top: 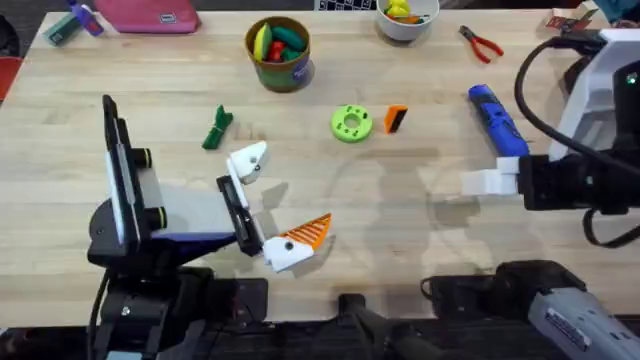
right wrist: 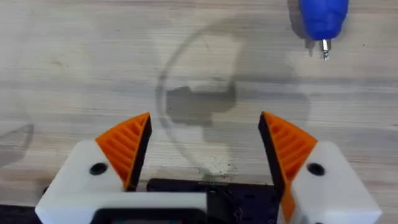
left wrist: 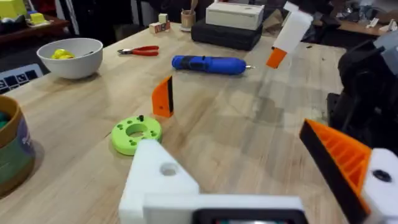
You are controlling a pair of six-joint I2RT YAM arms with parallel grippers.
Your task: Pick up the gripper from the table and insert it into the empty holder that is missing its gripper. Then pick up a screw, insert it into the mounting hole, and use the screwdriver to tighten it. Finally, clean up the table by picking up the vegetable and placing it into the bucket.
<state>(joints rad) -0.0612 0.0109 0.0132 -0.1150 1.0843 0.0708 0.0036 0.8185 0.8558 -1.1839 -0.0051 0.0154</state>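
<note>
The small orange gripper (top: 396,118) stands on the table beside a green disc, and the left wrist view has it upright (left wrist: 163,96). My left gripper (top: 275,200) is open near the table's front. One of its jaw tips is the bare white holder (top: 248,160) (left wrist: 158,180), the other carries an orange wedge (left wrist: 339,155). My right gripper (top: 478,184) (right wrist: 205,134) hovers open at the right, with both orange pads on and nothing between them. The blue screwdriver (top: 497,118) (left wrist: 208,64) (right wrist: 324,15) lies just beyond it. The green vegetable (top: 217,128) lies left of centre. The bucket (top: 279,52) stands at the back.
A bright green disc with holes (top: 351,123) (left wrist: 136,134) lies at mid-table. A white bowl (top: 405,18) (left wrist: 69,57) and red-handled pliers (top: 480,42) (left wrist: 140,50) sit at the back right. A pink case (top: 150,14) lies at the back left. Bare wood separates the two grippers.
</note>
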